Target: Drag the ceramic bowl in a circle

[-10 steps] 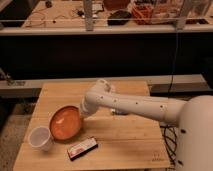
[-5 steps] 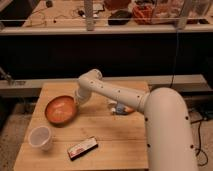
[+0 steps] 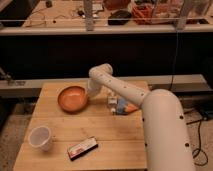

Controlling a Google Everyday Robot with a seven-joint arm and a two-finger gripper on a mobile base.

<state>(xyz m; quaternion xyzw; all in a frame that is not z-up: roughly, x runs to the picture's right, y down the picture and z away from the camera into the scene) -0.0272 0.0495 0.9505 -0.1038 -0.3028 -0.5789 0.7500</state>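
The ceramic bowl (image 3: 72,98) is round, shallow and orange-brown with a darker rim. It sits on the wooden table (image 3: 115,135), left of centre toward the back. My white arm reaches from the lower right across the table. The gripper (image 3: 90,94) is at the bowl's right rim, touching or just beside it; the wrist hides it.
A small white cup (image 3: 40,138) stands near the front left. A flat box with a white top and dark sides lies near the front centre. Small items, blue, white and orange (image 3: 121,105), lie right of the bowl. A dark counter runs behind the table.
The bowl has moved from the front left area toward the back and then right, with the gripper staying at its rim. The arm has swung with it.
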